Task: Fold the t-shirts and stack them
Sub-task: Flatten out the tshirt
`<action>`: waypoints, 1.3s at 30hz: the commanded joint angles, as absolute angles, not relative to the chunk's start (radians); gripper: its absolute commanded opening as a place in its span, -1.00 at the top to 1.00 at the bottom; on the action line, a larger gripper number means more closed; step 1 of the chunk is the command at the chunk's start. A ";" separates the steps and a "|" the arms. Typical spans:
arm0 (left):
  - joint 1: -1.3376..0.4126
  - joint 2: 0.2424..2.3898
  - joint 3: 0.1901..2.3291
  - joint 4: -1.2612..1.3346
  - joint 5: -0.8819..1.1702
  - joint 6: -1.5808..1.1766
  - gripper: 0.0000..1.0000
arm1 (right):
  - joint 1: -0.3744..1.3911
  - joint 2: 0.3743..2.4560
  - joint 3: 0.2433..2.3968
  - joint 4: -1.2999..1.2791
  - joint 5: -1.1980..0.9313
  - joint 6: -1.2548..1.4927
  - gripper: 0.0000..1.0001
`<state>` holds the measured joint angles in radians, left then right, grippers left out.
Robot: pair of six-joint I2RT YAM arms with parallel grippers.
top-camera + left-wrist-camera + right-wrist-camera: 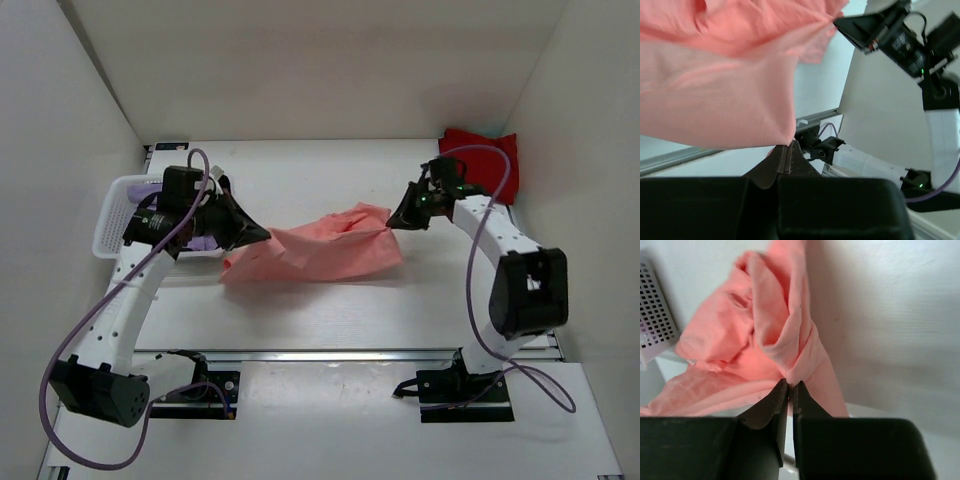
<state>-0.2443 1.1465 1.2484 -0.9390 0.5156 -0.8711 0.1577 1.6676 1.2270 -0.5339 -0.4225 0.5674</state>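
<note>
A salmon-pink t-shirt [320, 252] hangs stretched between both grippers above the table's middle. My left gripper [262, 235] is shut on its left edge; in the left wrist view the cloth [715, 90] ends right at the closed gripper [786, 147]. At the shirt's right end my right gripper [393, 222] is shut on a bunched fold, seen in the right wrist view as gathered pink cloth [785, 340] pinched at the gripper [790, 385]. A red t-shirt [482, 160] lies at the back right corner. Lavender-purple cloth [150, 192] shows in the basket behind the left arm.
A white lattice basket [112, 222] stands at the left edge of the table, its wall [657, 307] also in the right wrist view. White walls close in the left, right and back sides. A metal rail [350, 355] runs along the near edge.
</note>
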 commanded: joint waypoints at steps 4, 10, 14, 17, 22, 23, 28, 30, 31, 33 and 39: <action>-0.134 1.301 1.615 -0.839 0.531 -0.781 1.00 | 0.140 1.381 1.368 -0.594 -0.207 0.327 1.00; -0.153 1.457 1.971 -0.882 0.529 -0.775 1.00 | 0.008 1.302 1.375 -0.727 -0.295 0.331 0.99; -0.184 1.266 1.604 -0.812 0.532 -0.785 1.00 | 0.020 1.191 1.223 -0.769 -0.258 0.331 0.83; -0.216 0.966 1.077 -0.772 0.528 -0.843 1.00 | -0.032 1.056 0.997 -0.720 -0.352 0.389 0.79; -0.239 0.753 0.706 -0.721 0.573 -0.931 1.00 | 0.041 0.971 0.810 -0.744 -0.247 0.501 0.50; -0.239 0.746 0.668 -0.719 0.583 -0.934 1.00 | 0.052 0.965 0.778 -0.732 -0.247 0.508 0.44; -0.284 0.758 0.676 -0.736 0.548 -0.910 1.00 | 0.086 0.991 0.698 -0.700 -0.249 0.557 0.43; -0.275 0.753 0.669 -0.732 0.557 -0.904 1.00 | 0.084 1.003 0.677 -0.669 -0.244 0.564 0.39; -0.264 0.749 0.661 -0.736 0.561 -0.908 1.00 | 0.087 1.002 0.667 -0.651 -0.244 0.578 0.37; -0.262 0.736 0.655 -0.749 0.565 -0.902 1.00 | 0.103 1.015 0.669 -0.624 -0.241 0.586 0.26; -0.273 0.738 0.647 -0.750 0.565 -0.890 1.00 | 0.089 1.086 0.686 -0.571 -0.235 0.607 0.06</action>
